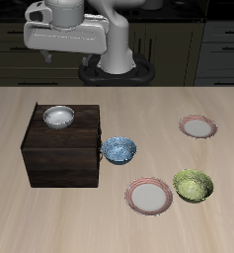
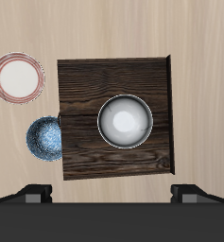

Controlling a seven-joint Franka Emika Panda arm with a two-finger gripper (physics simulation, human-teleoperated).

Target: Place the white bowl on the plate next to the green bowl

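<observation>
The white bowl (image 1: 57, 117) sits on top of a dark wooden box (image 1: 64, 158). It also shows in the wrist view (image 2: 125, 121), in the middle of the box top (image 2: 85, 85). The plate (image 1: 148, 196) with a pinkish-red rim lies near the table's front edge, close beside the green bowl (image 1: 193, 185). This plate also shows in the wrist view (image 2: 17, 77); the green bowl is out of that view. My gripper (image 1: 64, 51) is open and empty, high above the table and right over the box. Its fingertips (image 2: 33, 192) stand wide apart.
A blue-and-white patterned bowl (image 1: 118, 149) stands beside the box, between it and the plate, and shows in the wrist view (image 2: 45, 138). A second look-alike plate (image 1: 197, 126) lies farther back, behind the green bowl.
</observation>
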